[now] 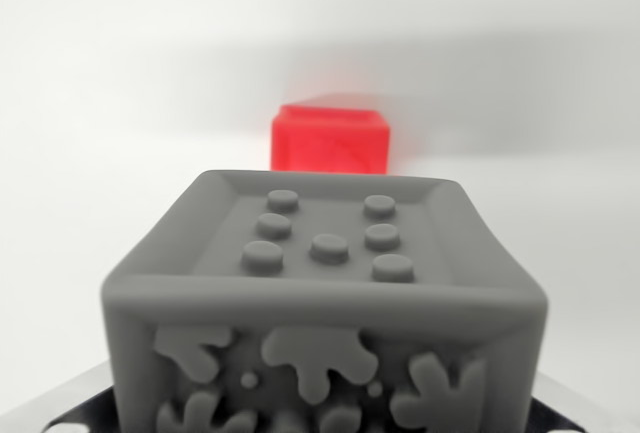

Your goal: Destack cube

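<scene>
From my wrist view, a grey cube (325, 303) fills the lower half of the picture, very close to the camera. Its top face is a sunken panel with seven round studs, framed by a raised rim. The face turned toward me carries raised splat-like shapes and small dots. Behind it, farther off and a little blurred, sits a red cube (331, 138) on the white tabletop (100, 103); the grey cube's far edge covers the red one's base, so I cannot tell whether the two touch. At the bottom corners, dark and shiny edges (60, 408) peek out beside the grey cube. My tool's fingers are those dark edges, pinching the grey cube.
</scene>
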Tool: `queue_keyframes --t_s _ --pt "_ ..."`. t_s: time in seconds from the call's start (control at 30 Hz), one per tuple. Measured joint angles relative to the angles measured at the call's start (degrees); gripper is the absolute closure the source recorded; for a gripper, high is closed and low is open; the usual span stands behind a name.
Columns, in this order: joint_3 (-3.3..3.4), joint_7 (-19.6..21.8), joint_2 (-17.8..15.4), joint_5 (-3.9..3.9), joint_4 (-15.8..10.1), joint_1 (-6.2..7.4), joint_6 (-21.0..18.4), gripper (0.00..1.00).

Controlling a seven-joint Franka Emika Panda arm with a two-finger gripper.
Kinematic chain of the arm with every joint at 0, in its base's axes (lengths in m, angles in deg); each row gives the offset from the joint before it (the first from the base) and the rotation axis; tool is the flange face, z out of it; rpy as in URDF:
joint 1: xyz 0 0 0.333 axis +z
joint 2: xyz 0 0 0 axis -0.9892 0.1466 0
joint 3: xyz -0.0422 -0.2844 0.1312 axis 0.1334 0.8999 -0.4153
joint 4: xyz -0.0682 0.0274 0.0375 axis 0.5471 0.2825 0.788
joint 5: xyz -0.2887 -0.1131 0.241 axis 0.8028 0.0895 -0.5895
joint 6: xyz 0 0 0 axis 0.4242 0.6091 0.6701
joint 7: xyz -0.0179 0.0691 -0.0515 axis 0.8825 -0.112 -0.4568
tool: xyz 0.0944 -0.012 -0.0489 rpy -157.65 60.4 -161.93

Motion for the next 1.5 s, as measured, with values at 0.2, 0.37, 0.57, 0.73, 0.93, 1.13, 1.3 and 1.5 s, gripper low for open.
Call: queue_keyframes --t_s 0.2,0.37,0.57,0.73,0.93,1.13,1.3,1.5 --pt "-0.01 -1.0 -1.2 -0.1 -0.2 -0.25 -0.9 1.0" --pt "0.04 -2.7 -1.4 -0.13 -1.4 -1.05 -0.5 1.0" --pt "0.04 -4.6 -2.2 -0.16 -2.8 -1.87 0.2 1.0" --pt "0.05 -6.3 -2.7 -0.19 -3.9 -2.6 0.8 1.0" --pt "0.06 -8.4 -3.2 -0.22 -5.2 -3.48 1.5 1.0" --pt "0.08 -10.4 -3.9 -0.25 -6.5 -4.37 2.2 1.0" --pt "0.11 -12.3 -4.3 -0.28 -7.6 -5.2 2.8 1.0" --pt "0.13 -14.7 -5.0 -0.32 -8.9 -6.22 3.6 1.0"
